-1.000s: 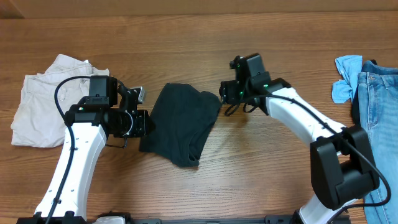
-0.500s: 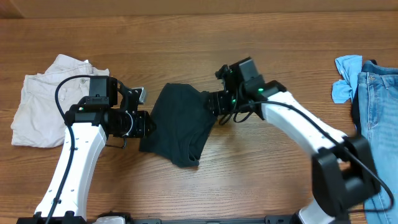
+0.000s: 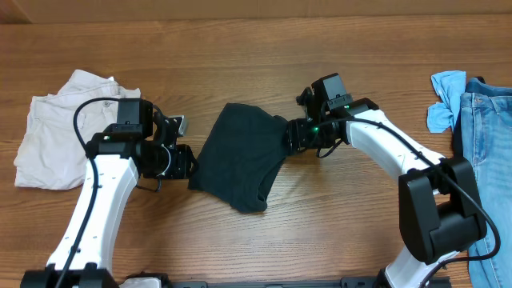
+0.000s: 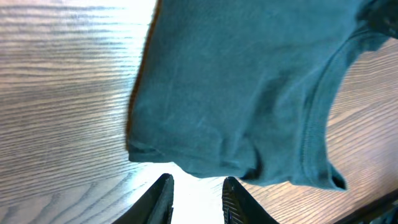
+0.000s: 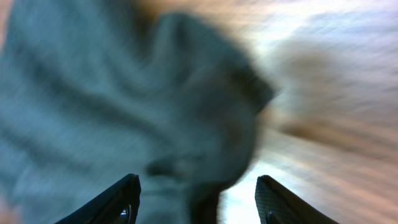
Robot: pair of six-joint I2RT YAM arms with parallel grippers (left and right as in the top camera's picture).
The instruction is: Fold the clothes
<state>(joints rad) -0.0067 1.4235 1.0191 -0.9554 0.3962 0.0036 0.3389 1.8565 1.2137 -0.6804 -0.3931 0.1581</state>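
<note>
While the black T-shirt [image 3: 240, 156] is lying half-folded mid-surface [image 3: 256, 64] between the arms, I am fearing a tug on its bunched corner could be undoing the fold. The right pincer [image 5: 197, 178] is reaching low there, gaping wide, and the left pincer [image 4: 198, 180] is hovering narrowly parted, empty, just beside the opposite edge.

Bright even light (right wrist view motion-blurred).

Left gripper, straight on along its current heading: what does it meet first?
Most likely the dark T-shirt, at its near edge, directly ahead of the left gripper. Only bare table lies between them; the gripper's height above it is unclear.
</note>
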